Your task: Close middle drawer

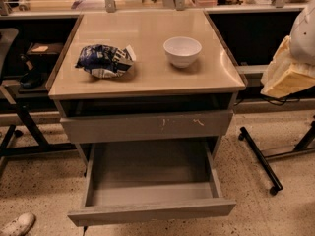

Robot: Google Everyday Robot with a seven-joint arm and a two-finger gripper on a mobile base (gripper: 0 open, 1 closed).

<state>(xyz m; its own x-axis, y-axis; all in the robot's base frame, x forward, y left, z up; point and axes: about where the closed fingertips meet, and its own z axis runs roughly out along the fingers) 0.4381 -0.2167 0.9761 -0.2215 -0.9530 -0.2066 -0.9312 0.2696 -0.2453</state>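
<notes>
Cabinet [225, 104] of grey metal with wide, shallow grey middle drawer [150, 211] pulled out, cream-coloured gripper [288, 75] aside

Middle drawer drawn far out toward the near edge of the scene, plain handle-less front nearest, grey tray interior exposed. Just above and farther back, grey drawer front with pale scratch marks [147, 126], with a dark gap between it and the smooth beige tabletop [147, 33]. On the tabletop, round white bowl [182, 50] right of centre and crumpled blue-and-white bag [104, 61] to the left, well apart. Gripper hanging at the right edge, higher than the tabletop, well apart from the middle drawer and touching nothing on the cabinet. Whether open or closed, or holding anything: cannot tell. Below the gripper, black wheeled stand leg [261, 161] on pale speckled floor [44, 191]. White shoe [17, 224] in the near left corner.
</notes>
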